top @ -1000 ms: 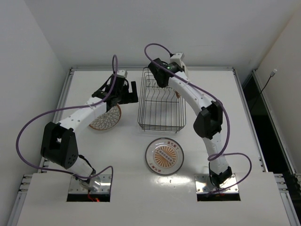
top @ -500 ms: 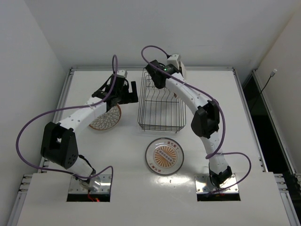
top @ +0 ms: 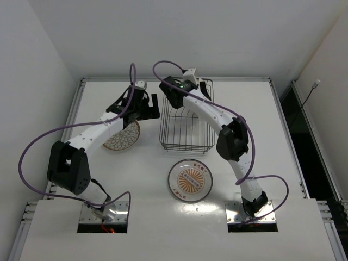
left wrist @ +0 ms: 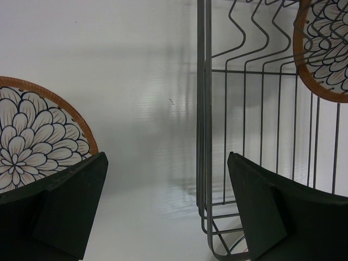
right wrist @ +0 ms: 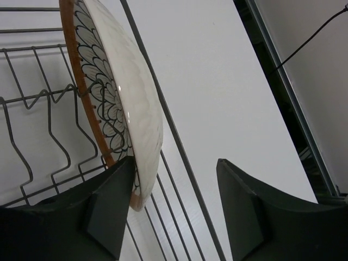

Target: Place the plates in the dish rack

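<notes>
A scale-patterned plate (right wrist: pixel 117 103) stands on edge between the divider prongs at the far end of the dish rack (top: pixel 186 148). My right gripper (right wrist: pixel 175 163) is open above it. The plate's rim lies against its left finger (right wrist: pixel 106 206), and the other finger is well clear. A second scale-patterned plate (top: pixel 122 136) lies flat on the table left of the rack. My left gripper (top: pixel 148 107) hovers open between that plate (left wrist: pixel 32 136) and the rack's left wall (left wrist: pixel 205 109), holding nothing. The medallion plate (top: pixel 190 180) lies flat in front of the rack.
The table's raised metal rim (top: pixel 174 79) runs just behind the rack's far end. A white wall (top: pixel 32 81) stands close on the left. A dark gap with a cable (top: pixel 307 98) borders the table's right edge.
My right gripper has opened and let go of the plate, which now stands in the rack. The right wrist has swung left across the rack's far end. The left arm has not moved.
</notes>
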Controlling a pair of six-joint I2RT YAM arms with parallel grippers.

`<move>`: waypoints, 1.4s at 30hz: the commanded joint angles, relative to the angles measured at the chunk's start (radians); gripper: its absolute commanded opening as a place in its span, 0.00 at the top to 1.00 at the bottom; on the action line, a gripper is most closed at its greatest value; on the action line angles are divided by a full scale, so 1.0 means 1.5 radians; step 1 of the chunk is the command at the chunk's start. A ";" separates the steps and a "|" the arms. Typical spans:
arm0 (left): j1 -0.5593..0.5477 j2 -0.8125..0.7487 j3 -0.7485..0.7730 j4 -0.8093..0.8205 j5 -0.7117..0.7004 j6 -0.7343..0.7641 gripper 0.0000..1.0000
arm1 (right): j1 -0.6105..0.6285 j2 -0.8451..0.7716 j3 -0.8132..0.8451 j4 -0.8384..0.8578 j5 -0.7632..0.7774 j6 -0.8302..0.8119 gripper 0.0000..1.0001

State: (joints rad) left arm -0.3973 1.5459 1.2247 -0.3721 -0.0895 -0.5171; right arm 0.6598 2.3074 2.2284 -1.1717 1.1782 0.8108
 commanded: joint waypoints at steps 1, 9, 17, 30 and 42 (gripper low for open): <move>0.006 -0.001 0.012 0.012 0.002 -0.006 0.09 | -0.001 -0.028 -0.002 0.007 0.021 0.005 0.40; 0.006 -0.001 0.012 0.006 -0.010 -0.006 0.09 | -0.001 -0.107 -0.016 -0.009 0.013 0.005 0.31; 0.006 -0.001 0.012 0.006 -0.061 0.006 0.09 | 0.003 -0.408 -0.303 0.179 -0.248 -0.115 0.11; 0.006 0.025 0.012 0.000 -0.069 0.006 0.08 | -0.010 -0.959 -1.016 0.343 -0.610 0.069 0.08; 0.006 0.025 0.012 0.000 -0.069 0.006 0.08 | -0.010 -1.141 -1.429 0.635 -0.857 0.284 0.14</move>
State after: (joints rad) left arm -0.3973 1.5890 1.2247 -0.3817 -0.1879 -0.5095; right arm 0.6441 0.5941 0.1440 -0.3782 0.0010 1.1309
